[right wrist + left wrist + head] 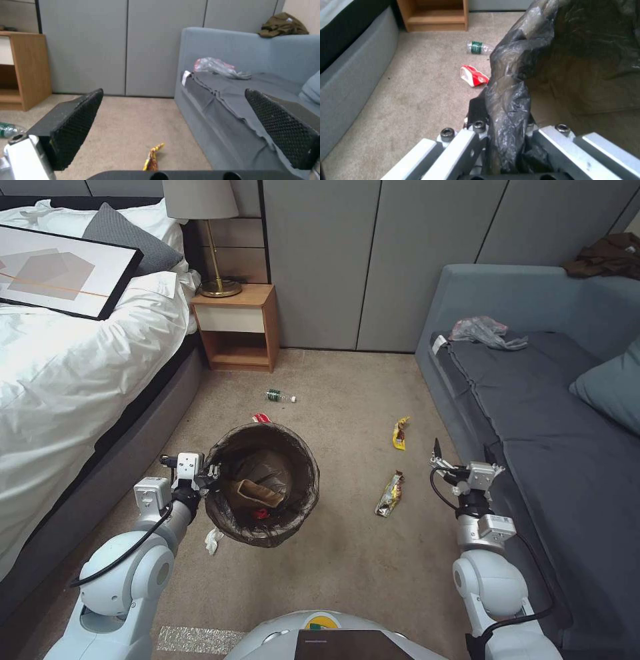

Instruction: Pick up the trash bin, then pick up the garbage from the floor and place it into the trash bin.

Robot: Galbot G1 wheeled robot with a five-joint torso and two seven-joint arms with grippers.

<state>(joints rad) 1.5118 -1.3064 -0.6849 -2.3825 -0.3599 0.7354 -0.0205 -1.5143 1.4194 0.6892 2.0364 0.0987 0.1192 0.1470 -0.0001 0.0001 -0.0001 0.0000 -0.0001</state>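
Crinkly bag-lined round trash bin pinched at rim by left pincer; mesh-padded right pincer spread.

A carpeted bedroom: a white-sheeted bed, wooden nightstand with lamp, grey sofa.

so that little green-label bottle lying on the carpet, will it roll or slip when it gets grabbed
Probably a bit of both. The bottle lies on its side near the nightstand, so a nudge across its round body could roll it, though the carpet should damp that. It looks like clear thin plastic, likely light and apt to dent. The open right pincer seems wide enough for it.
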